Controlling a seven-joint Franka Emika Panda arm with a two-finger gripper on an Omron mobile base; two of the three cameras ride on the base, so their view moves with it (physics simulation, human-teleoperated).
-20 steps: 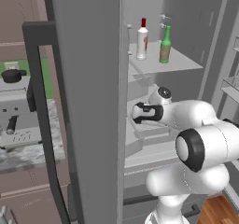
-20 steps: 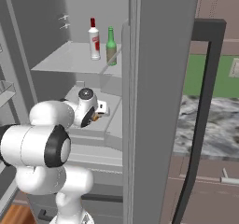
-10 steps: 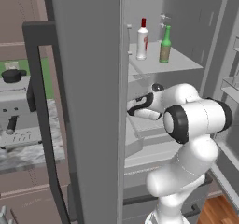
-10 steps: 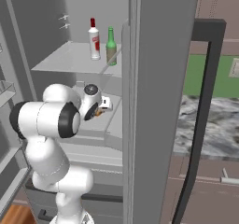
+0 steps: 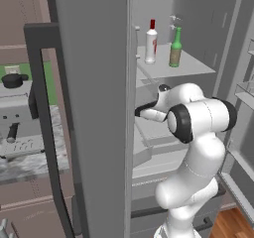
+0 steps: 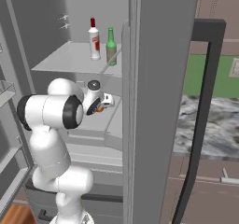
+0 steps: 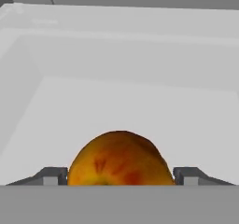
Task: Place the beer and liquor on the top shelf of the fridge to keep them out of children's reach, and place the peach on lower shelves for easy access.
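Inside the fridge, the gripper sits over a lower shelf, its fingertips parted, one against each side of the peach. Whether it grips is unclear. Above, beer and liquor stand upright together on the top shelf.

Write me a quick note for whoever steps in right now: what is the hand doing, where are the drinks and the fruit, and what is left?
Gripper: jaws are against the peach on either side, with no clear gaps; whether it is freed yet is unclear.
Beer and liquor: upright, side by side on the top shelf of the fridge. Done.
Peach: over a lower shelf, inside the fridge.
Left: confirm the peach rests there, then pull the arm out.
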